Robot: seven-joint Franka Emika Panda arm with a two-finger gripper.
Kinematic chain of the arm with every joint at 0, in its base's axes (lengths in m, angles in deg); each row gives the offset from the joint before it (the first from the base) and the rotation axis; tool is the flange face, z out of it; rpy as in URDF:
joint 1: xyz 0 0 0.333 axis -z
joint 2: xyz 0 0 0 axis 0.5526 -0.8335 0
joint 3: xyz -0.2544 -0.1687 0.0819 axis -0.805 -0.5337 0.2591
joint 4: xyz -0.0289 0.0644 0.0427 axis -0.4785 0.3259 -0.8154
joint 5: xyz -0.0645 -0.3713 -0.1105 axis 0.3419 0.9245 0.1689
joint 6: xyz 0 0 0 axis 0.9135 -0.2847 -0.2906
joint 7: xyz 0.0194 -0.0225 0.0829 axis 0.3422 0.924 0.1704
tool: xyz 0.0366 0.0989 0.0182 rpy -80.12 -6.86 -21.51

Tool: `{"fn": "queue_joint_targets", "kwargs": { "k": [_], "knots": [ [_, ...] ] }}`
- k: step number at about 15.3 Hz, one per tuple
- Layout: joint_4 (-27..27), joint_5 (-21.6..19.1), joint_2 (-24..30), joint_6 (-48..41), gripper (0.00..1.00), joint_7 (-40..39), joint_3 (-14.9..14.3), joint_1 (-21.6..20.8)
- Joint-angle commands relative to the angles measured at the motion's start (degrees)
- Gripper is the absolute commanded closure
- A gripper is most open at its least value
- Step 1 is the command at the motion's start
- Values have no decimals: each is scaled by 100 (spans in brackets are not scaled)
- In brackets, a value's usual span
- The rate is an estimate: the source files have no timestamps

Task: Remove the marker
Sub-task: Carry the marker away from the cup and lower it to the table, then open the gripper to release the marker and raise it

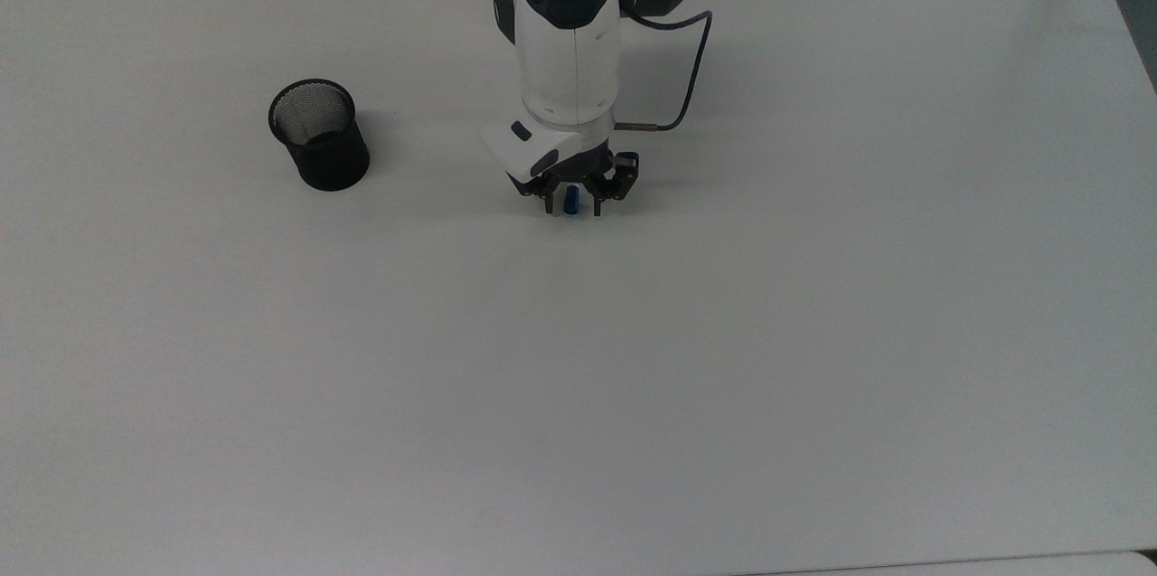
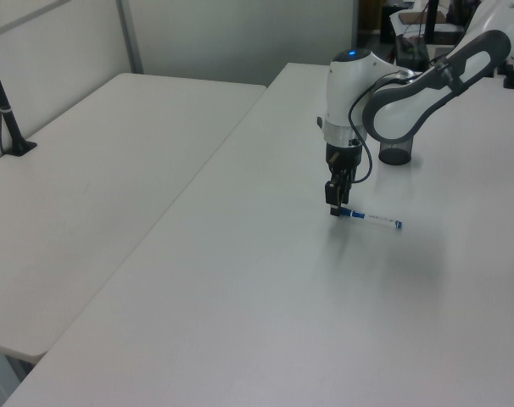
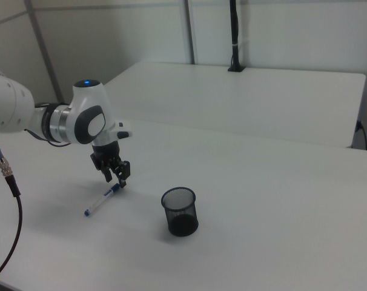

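Observation:
The marker (image 2: 373,220) is a slim white pen with blue ends, and it lies flat on the white table (image 1: 723,332). In the top view just its blue cap (image 1: 571,201) shows, between the two spread fingers. My gripper (image 1: 572,208) is open, pointing down, with its fingertips at table level either side of the cap end. In the right view the marker (image 3: 102,201) stretches away from the gripper (image 3: 115,180) toward the lower left. The gripper (image 2: 335,209) stands over the marker's near end in the left view.
A black mesh cup (image 1: 318,135) stands upright on the top view's left, well apart from the gripper; it appears as the cup (image 3: 180,211) in the right view and the cup (image 2: 397,153) behind the arm in the left view. A second white table (image 2: 96,186) adjoins.

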Motion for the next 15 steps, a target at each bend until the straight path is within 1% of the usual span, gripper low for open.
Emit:
{"fn": "queue_joint_targets", "kwargs": {
  "k": [1,3,4,6,7,10,13,15],
  "knots": [
    [5,115,50,115,30,206,22,-18],
    [-21,115,103,97,19,206,22,-1],
    [-39,115,147,71,0,206,22,17],
    [-57,115,383,1,0,188,22,52],
    [-118,115,506,-191,0,188,22,105],
    [-530,115,858,-1245,0,197,13,263],
    [-584,106,1437,-1712,0,197,4,473],
    [-602,97,1806,-2098,0,197,-57,588]
  ]
}}
